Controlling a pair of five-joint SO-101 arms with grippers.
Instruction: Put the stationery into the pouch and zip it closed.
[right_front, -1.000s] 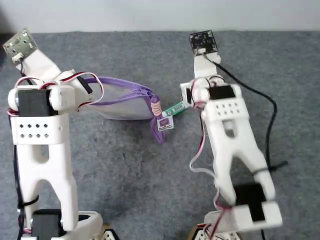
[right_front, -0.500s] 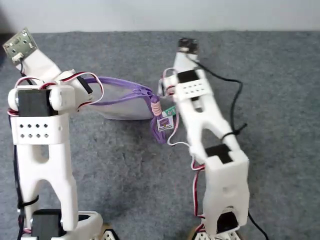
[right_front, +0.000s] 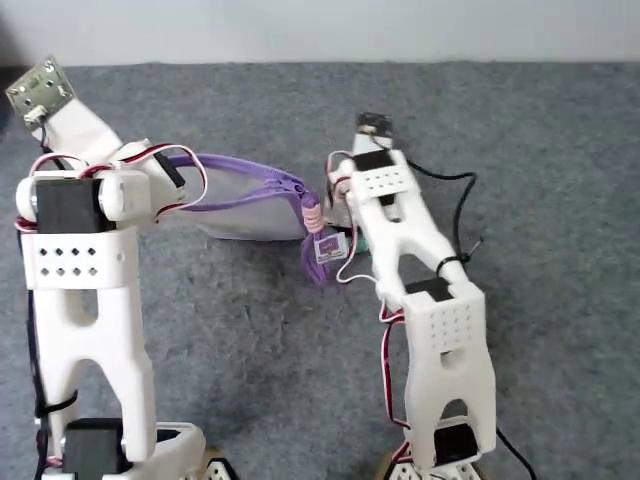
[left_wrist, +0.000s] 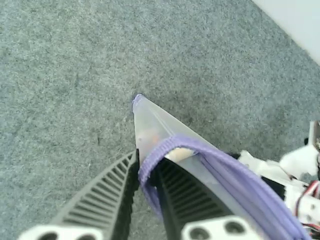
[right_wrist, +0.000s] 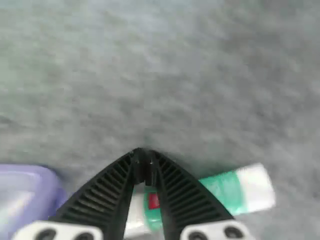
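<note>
Black ribbed fingers (left_wrist: 100, 200) sit nearest in the left wrist view. The left hand (left_wrist: 145, 159) is clamped on the purple-edged corner of the pouch (left_wrist: 165, 131), pinning that end above the grey table (left_wrist: 60, 75). From above we can see the pouch stretching sideways out of that grip toward the other arm, with its tagged zip pull (right_front: 327, 248) dangling at the far end. Just past that end is the right hand (right_wrist: 144, 154), jaws closed tip to tip with nothing between the tips as far as we can make out. The green-and-white stick (right_wrist: 235, 192) lies crosswise behind those jaws, one end close to the pouch's purple edge. We honestly can't tell if the hand is touching it.

So we reckon we're mid loading step: the stick is at the mouth but not inside, and the zip hasn't been run. As we see it, the next move calls for opening up, getting a proper hold on the stick and feeding it lengthwise into the opening while the left hand holds the pouch taut. After that it's the zip pull's turn.
</note>
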